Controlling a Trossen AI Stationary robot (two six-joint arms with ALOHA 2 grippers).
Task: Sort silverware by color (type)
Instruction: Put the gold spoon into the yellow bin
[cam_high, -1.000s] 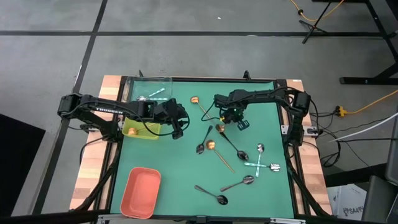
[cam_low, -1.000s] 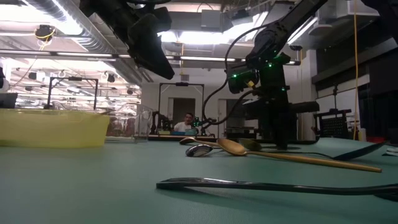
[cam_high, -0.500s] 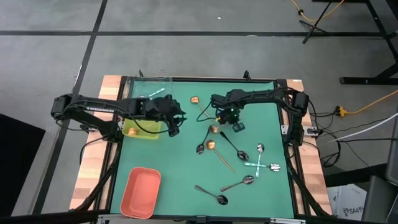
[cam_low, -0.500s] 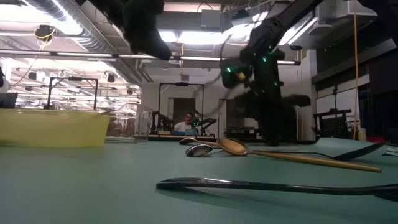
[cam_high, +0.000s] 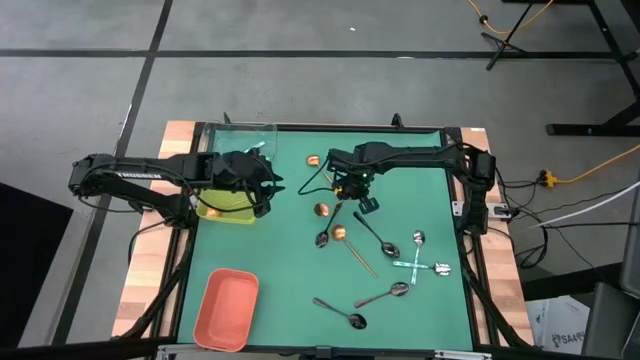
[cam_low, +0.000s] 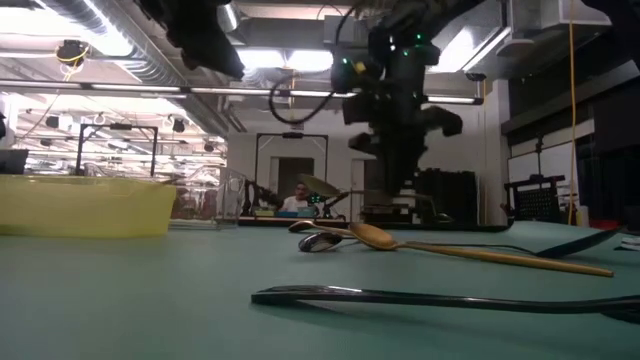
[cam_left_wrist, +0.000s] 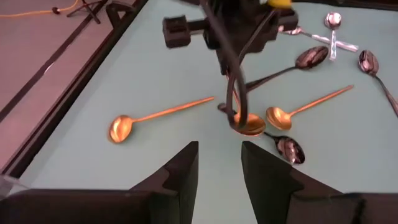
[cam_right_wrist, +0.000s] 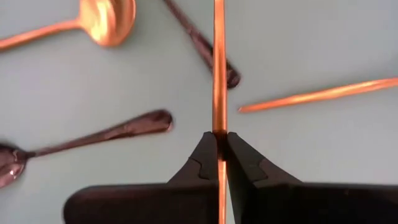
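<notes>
Right gripper (cam_high: 345, 187) is clamped tight on the thin handle of a copper spoon (cam_right_wrist: 218, 74) — wrist cam shows the handle pinched betw. the two fingers and running straight out ahead, and the bowl (cam_high: 322, 209) hangs down-left of the gripper in the overhead view, so it's lifted clear of the green mat (cam_high: 420, 200). Left gripper (cam_high: 262, 190) sits w/ its fingers apart and nothing betw. them, hovering at the inner edge of the yellow-green tray (cam_high: 222, 212), basically waiting. So imo we're mid-carry on a copper one: picked, not yet dropped. Rest of the unsorted silverware is on the mat — another copper spoon (cam_high: 313, 161) near the back edge, a third copper one (cam_high: 341, 234) mid-mat beside a dark spoon (cam_high: 323, 238), silver ones (cam_high: 418, 239) over to the right, more dark ones (cam_high: 352, 319) toward the front. Clear tray (cam_high: 240, 142) is back-left, salmon tray (cam_high: 226, 309) front-left. Next move prob needs the left gripper to take the spoon from the right one, swing it over whichever tray takes copper, get it low, then let go — can't tell which tray that is tho.
</notes>
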